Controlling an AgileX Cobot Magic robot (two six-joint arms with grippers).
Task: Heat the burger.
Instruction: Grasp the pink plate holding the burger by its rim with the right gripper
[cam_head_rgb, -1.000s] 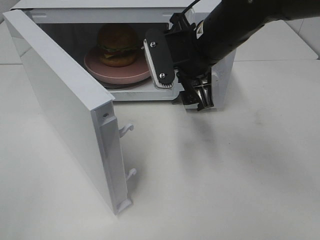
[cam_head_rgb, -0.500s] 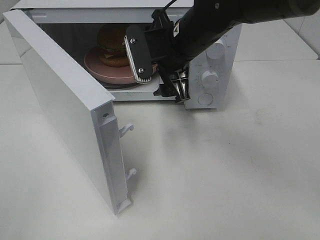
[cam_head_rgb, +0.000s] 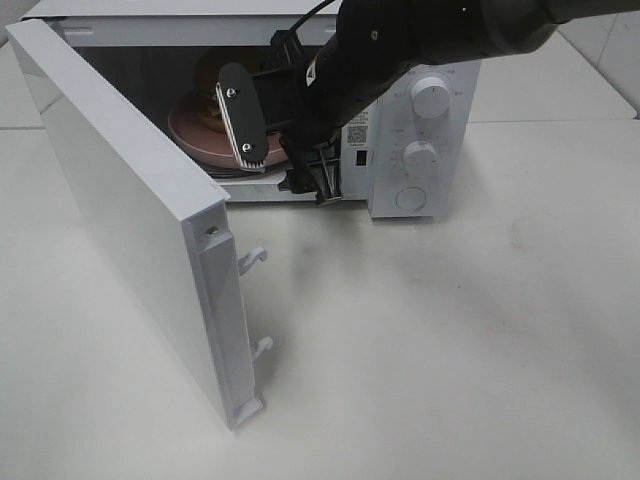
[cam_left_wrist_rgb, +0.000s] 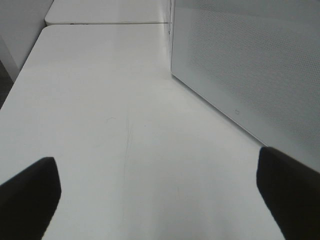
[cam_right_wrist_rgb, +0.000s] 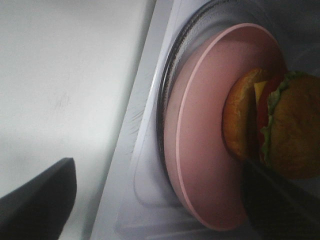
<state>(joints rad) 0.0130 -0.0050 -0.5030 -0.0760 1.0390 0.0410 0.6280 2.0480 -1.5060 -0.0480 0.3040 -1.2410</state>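
A robot lab bench: bare white tabletop (cam_head_rgb: 450, 350) with a lone microwave (cam_head_rgb: 447, 185).

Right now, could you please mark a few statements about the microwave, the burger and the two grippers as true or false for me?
1. The microwave door stands open. True.
2. The burger sits on the pink plate inside the microwave. True.
3. The right gripper is shut on the burger. False: its jaws are open at the microwave's mouth, closed on nothing.
4. The left gripper grips the microwave door. False: it is open over the bare table beside the door, holding nothing.
5. The microwave's front panel carries two round knobs. True.
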